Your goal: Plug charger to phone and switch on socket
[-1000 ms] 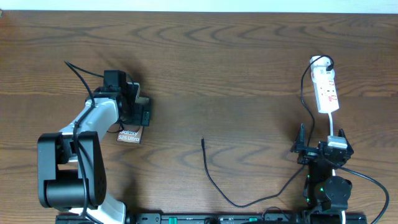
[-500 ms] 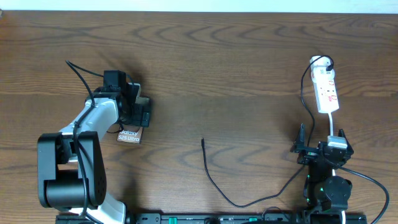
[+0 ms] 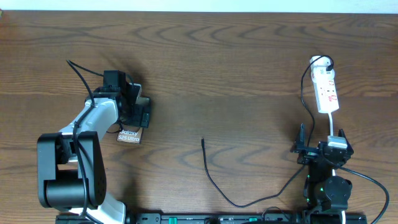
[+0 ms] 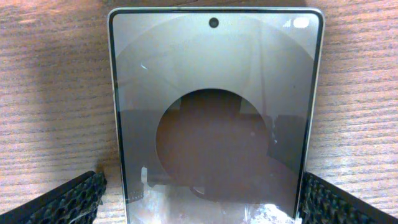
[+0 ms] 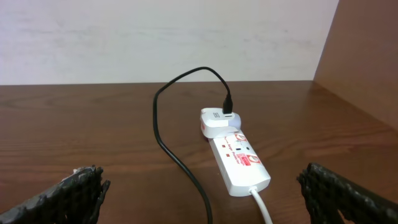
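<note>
The phone (image 3: 130, 134) lies flat on the table at the left, its lettered end showing below my left gripper (image 3: 140, 106). In the left wrist view the phone (image 4: 214, 106) fills the frame, its dark screen up, and my left gripper (image 4: 205, 199) stands open with one finger on each side of it. The charger (image 3: 214, 183), a thin black cable, lies loose at centre, its plug tip (image 3: 203, 141) pointing away. The white socket (image 3: 326, 87) rests at far right. My right gripper (image 3: 323, 149) waits open, short of the socket (image 5: 239, 158), with the charger (image 5: 177, 155) running past it.
A white adapter (image 5: 219, 121) sits plugged into the socket's far end with the black cable in it. A white cord (image 5: 261, 205) leaves the socket's near end toward my right arm. A brown wall panel (image 5: 367, 56) rises at the right.
</note>
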{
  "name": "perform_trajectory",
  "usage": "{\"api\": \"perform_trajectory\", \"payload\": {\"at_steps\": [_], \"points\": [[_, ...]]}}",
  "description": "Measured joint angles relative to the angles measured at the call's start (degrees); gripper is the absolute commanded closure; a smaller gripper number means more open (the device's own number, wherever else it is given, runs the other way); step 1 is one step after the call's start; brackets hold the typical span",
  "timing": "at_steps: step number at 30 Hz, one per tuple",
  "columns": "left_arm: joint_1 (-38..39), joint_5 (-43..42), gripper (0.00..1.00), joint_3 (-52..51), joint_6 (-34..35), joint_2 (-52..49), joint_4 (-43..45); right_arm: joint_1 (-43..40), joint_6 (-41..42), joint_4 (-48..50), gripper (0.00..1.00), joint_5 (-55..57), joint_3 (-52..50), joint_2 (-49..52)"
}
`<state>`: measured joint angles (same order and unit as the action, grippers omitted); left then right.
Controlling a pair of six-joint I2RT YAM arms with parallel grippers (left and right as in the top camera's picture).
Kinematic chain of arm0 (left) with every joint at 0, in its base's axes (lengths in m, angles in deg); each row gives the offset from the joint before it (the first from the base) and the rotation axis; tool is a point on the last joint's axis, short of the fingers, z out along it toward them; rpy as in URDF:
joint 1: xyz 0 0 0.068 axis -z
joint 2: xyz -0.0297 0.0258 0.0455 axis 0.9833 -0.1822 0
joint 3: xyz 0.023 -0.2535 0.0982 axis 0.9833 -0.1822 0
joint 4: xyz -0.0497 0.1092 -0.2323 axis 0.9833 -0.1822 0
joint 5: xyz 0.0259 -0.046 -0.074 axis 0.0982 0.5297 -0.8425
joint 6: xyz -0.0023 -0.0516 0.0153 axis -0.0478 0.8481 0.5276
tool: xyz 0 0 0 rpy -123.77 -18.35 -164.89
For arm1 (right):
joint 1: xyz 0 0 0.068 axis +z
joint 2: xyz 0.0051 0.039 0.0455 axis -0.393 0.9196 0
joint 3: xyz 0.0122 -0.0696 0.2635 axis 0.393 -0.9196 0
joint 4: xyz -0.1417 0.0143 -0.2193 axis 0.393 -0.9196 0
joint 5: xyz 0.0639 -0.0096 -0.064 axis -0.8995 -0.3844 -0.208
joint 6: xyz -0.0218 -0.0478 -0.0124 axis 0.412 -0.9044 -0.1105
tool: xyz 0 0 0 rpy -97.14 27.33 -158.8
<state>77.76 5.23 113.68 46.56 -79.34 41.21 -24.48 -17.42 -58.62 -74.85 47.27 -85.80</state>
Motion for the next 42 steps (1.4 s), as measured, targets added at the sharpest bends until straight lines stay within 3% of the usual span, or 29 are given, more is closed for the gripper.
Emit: {"api": "perform_trajectory", "payload": {"at_steps": [19, 42], "points": [[0.0, -1.0, 0.08, 0.0, -0.9, -0.1, 0.8, 0.0, 0.0, 0.0, 0.01, 0.0, 0.0, 0.0], [0.0, -0.9, 0.24, 0.1, -1.0, -0.1, 0.3, 0.0, 0.0, 0.0, 0.01, 0.0, 0.0, 0.0]]}}
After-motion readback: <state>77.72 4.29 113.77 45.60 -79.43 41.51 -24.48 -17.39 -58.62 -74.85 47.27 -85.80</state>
